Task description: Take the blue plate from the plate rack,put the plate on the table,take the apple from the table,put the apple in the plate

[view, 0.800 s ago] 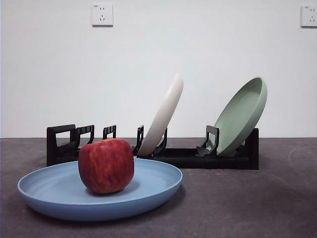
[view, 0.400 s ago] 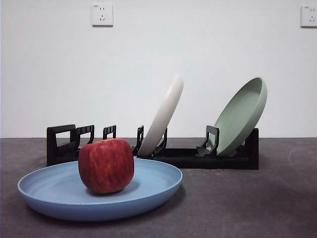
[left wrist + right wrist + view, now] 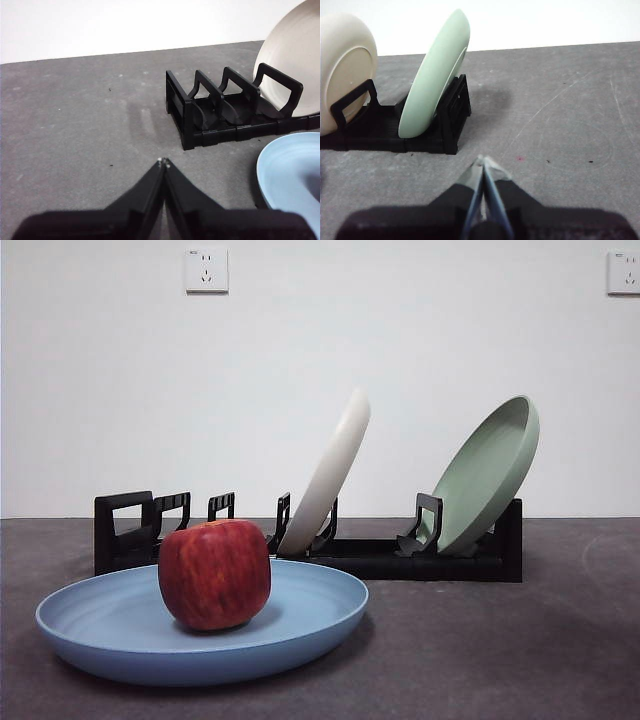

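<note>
The blocky red apple [image 3: 214, 574] sits in the round light-blue plate [image 3: 110, 625], lower left; both grippers' jaws are pressed together, empty, best kept clear.

We see a red apple [image 3: 214, 574] with darker streaks on a light-blue plate [image 3: 120, 625]. The plate rack [image 3: 400, 558] is black, holding a cream-white plate [image 3: 330, 472] and a pale green plate [image 3: 488, 475]. The desk [image 3: 500, 650] is dark grey, finely speckled. Both grippers, left [image 3: 163, 162] and right [image 3: 482, 161], are black, the right one with silver-grey fingertips.
</note>
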